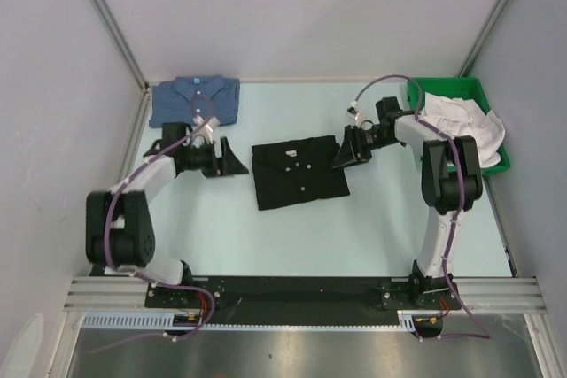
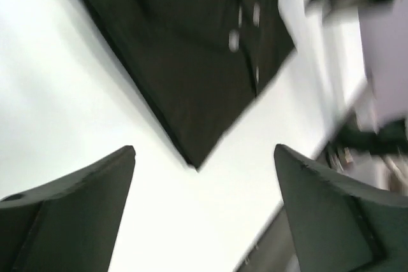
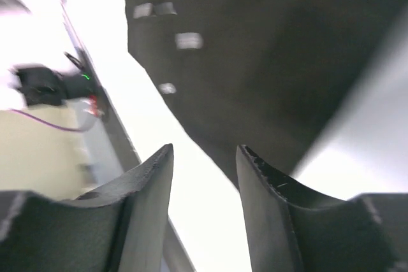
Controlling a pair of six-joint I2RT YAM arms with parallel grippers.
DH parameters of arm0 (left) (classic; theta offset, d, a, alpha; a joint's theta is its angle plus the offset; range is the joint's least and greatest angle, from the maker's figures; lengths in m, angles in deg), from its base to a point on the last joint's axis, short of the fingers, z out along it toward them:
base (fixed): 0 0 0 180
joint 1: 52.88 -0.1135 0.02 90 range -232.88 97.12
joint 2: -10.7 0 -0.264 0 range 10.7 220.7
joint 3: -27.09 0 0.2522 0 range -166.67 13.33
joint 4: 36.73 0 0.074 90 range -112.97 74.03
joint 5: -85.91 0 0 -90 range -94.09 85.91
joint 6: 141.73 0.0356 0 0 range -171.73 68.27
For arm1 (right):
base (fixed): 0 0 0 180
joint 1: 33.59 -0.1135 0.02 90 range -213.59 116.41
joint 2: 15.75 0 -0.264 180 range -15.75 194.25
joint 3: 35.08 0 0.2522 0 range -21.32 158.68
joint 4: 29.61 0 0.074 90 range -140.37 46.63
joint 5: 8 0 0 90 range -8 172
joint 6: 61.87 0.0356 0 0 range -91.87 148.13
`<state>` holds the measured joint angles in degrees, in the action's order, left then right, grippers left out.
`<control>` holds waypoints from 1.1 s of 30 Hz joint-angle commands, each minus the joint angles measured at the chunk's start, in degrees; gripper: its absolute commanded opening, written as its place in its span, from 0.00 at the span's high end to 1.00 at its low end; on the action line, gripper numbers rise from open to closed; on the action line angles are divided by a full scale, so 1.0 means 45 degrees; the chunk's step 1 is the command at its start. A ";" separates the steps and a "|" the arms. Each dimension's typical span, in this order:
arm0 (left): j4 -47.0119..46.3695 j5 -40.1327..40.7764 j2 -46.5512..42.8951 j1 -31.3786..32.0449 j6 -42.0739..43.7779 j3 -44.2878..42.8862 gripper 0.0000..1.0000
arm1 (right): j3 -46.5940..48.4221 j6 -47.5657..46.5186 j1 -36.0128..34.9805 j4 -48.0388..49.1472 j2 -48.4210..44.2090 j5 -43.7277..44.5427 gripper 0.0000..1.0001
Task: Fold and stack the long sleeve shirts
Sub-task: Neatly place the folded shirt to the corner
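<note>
— Where are the shirts?
— Black shirt (image 1: 299, 170) folded at frame centre on the bench (image 1: 292, 245); blue shirt (image 1: 195, 99) upper left.
— Fingers?
— Left gripper (image 1: 237, 162) spread wide, empty. Right gripper (image 1: 341, 156) parted narrowly, holding nothing, at the black shirt's right edge.

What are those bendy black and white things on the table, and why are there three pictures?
They are two robot arms, and they fold shirts. The big picture looks down from above. The other two come from little cameras on each arm's wrist, so you see its own fingers up close.

A folded black shirt lies in the middle of the table. A folded blue shirt lies at the far left. A green bin at the far right holds white cloth.

The left pincer is open and empty, beside the black shirt. The right pincer is at the shirt's other edge, jaws apart, with nothing between them.
</note>
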<state>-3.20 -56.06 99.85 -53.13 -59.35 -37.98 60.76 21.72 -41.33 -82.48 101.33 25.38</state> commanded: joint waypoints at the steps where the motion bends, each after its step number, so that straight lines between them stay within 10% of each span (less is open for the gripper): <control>1: -0.1636 0.2562 -0.2698 -0.1036 -0.1250 -0.0357 0.00 | -0.1146 -0.1381 -0.2823 0.2496 -0.2987 0.2692 0.54; 5: -0.2494 0.3095 -0.2992 -0.1991 -0.4066 -0.0025 0.01 | -0.1893 -0.2361 -0.5538 0.4860 -0.3420 0.5585 0.54; 14: -0.0429 0.4497 -0.3578 -0.2638 -0.3305 0.1030 0.01 | -0.1327 -0.4586 -0.8997 0.6934 -0.1760 0.7503 0.54; 33: -0.0076 0.5181 -0.2641 -0.2659 -0.3561 0.1245 0.00 | -0.1679 -0.6425 -1.0154 0.7597 0.0056 0.7738 0.54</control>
<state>-2.61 -32.50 88.53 -64.59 -74.23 -32.19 53.55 -3.90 -87.28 -52.43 98.22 58.71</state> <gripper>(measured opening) 0.994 0.465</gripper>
